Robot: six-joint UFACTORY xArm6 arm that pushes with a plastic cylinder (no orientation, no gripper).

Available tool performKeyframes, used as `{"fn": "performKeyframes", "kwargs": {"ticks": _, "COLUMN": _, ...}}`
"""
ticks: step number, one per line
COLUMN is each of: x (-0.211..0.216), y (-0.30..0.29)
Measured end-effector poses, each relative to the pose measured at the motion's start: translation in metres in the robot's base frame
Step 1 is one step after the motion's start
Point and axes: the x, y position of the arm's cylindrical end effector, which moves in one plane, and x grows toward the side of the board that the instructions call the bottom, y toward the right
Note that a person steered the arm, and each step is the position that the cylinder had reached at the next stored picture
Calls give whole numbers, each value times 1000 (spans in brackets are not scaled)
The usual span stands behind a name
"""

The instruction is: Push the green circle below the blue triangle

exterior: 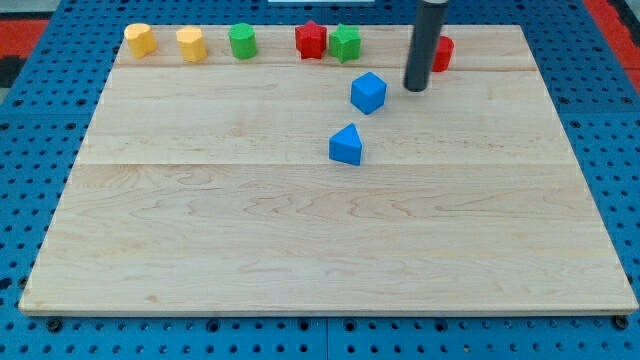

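The green circle (242, 41) stands in the row of blocks along the board's top edge, left of centre. The blue triangle (346, 145) lies near the board's middle, well below and to the right of the green circle. My tip (416, 88) is at the view's upper right, just right of a blue cube (368, 92) and far right of the green circle. It touches neither block.
Two yellow blocks (140, 39) (191, 44) sit at the top left. A red star (311, 40) and a green star-like block (345, 43) sit at top centre. A red block (441, 53) is partly hidden behind the rod. The wooden board (300, 250) lies on a blue pegboard.
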Motion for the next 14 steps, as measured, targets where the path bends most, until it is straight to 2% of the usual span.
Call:
{"fn": "performKeyframes", "kwargs": {"ticks": 2, "x": 1, "y": -20}}
{"fn": "performKeyframes", "kwargs": {"ticks": 4, "x": -31, "y": -53}}
{"fn": "performKeyframes", "kwargs": {"ticks": 5, "x": -25, "y": -117}}
{"fn": "performKeyframes", "kwargs": {"ticks": 6, "x": -25, "y": -143}}
{"fn": "performKeyframes", "kwargs": {"ticks": 8, "x": -86, "y": -174}}
{"fn": "performKeyframes", "kwargs": {"ticks": 10, "x": -123, "y": -197}}
{"fn": "performKeyframes", "kwargs": {"ticks": 12, "x": -121, "y": -233}}
{"fn": "performKeyframes", "kwargs": {"ticks": 14, "x": -116, "y": -240}}
